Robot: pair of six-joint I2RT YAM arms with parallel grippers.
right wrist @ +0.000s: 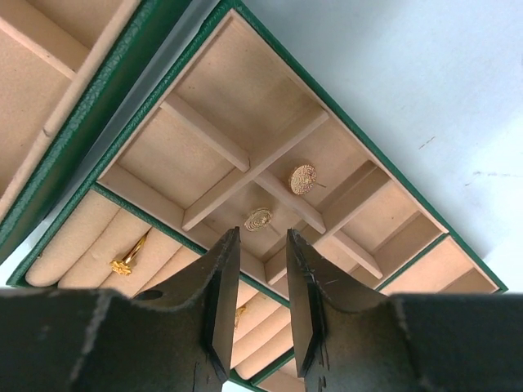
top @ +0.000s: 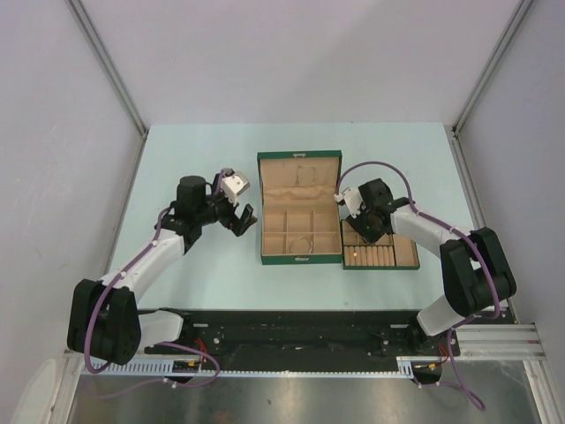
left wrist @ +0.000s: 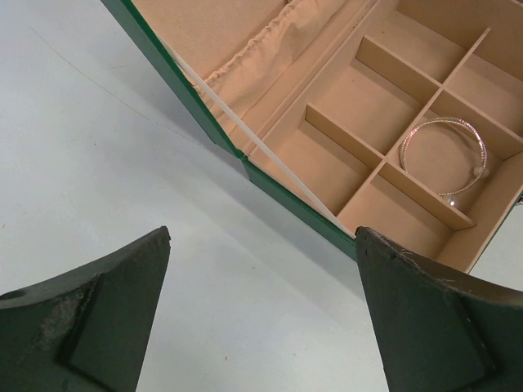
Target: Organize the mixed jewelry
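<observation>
— Where is the jewelry?
— Silvery bangle (left wrist: pixel 445 121) lies in a green box (left wrist: pixel 286 194) compartment, right of frame; a gold earring (right wrist: pixel 304 179) sits mid-frame in the tray (right wrist: pixel 359 139).
— The jaws?
— Left gripper (left wrist: pixel 263 237) gapes wide, empty; right gripper (right wrist: pixel 263 237) narrow, holding nothing.

— What did we make of the box (right wrist: pixel 82 114)?
— We saw a grained green covering outside, leather-like, and a matt tan lining inside, soft as suede. Its lid pocket (left wrist: pixel 245 57) was gathered cloth.
— And the jewelry?
— We took the bangle (left wrist: pixel 445 121) for bright, finely ribbed silvery metal with pale glossy beads. The earrings (right wrist: pixel 304 179) and ring (right wrist: pixel 127 263) in the tan-lined tray (right wrist: pixel 221 82) looked like gold metal.
— The left tool (left wrist: pixel 263 245) and right tool (right wrist: pixel 261 245)?
— We noted matt black fingers (left wrist: pixel 106 327), scuffed. The bench (left wrist: pixel 98 163) was smooth and matt.
</observation>
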